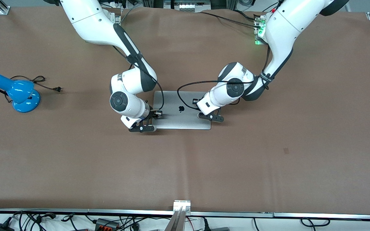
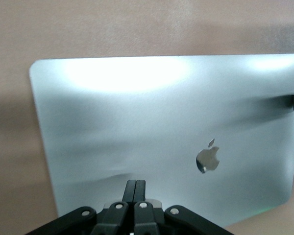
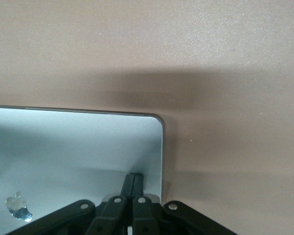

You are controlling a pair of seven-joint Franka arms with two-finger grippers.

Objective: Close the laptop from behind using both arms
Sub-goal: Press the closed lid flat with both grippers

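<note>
Brown table [image 1: 268,166] underneath everything, with a blue lamp [image 1: 18,93] well apart at the right arm's end, far from either pair of jaws. Laptop [image 1: 181,110] mid-table, lid down flat or very nearly so, logo [image 2: 208,159] facing up, directly beneath both sets of jaws. Left gripper [image 2: 135,188] resting on the lid toward the left arm's end, jaws pressed together with nothing between them, fingertips [image 2: 135,185] touching the metal, logo off to the right of the tips. Right gripper [image 3: 132,183] on the lid close to its corner at the right arm's end, jaws likewise closed and empty, tips down on the surface, the lid's edge just beside them. Judged as the final press of the closing. Best done by pushing straight down, evenly on both ends, gently, without sliding the tips across the metal; uneven force risks twisting the lid or skidding the laptop over the cloth. Then lifting both straight up, clear of the lid.
</note>
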